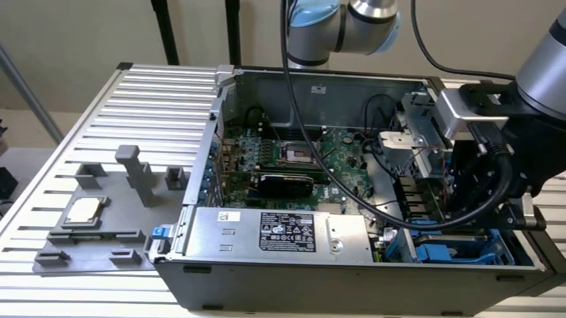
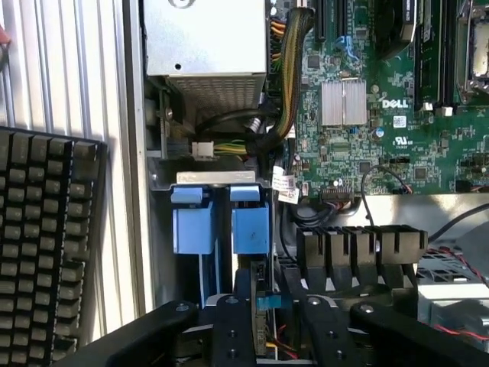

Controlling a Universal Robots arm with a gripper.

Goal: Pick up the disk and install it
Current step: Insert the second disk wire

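**Empty gripper part-open above the drive bay**

The gripper (image 2: 260, 307) has its two black, matte fingers drawn in to a narrow gap. Between them shows a thin dark slab seen edge-on with a small blue plastic piece on it. This reads as part of the case's inside, not a held disk.

The gripper hangs over the near corner of the open computer case (image 1: 354, 291), at the exterior view's right. Just beyond it two glossy blue carrier tabs (image 2: 191, 229) stand side by side in the bay. The arm (image 1: 539, 73) reaches down into that corner, trailing a black cable.

Inside the case lie a green motherboard (image 1: 292, 159) and a boxy silver power supply (image 1: 283, 232) with a black label.

The case rests on a ribbed aluminium table (image 1: 150, 93). At the exterior view's left, a square silver CPU chip (image 1: 82, 211) lies on a grey fixture.
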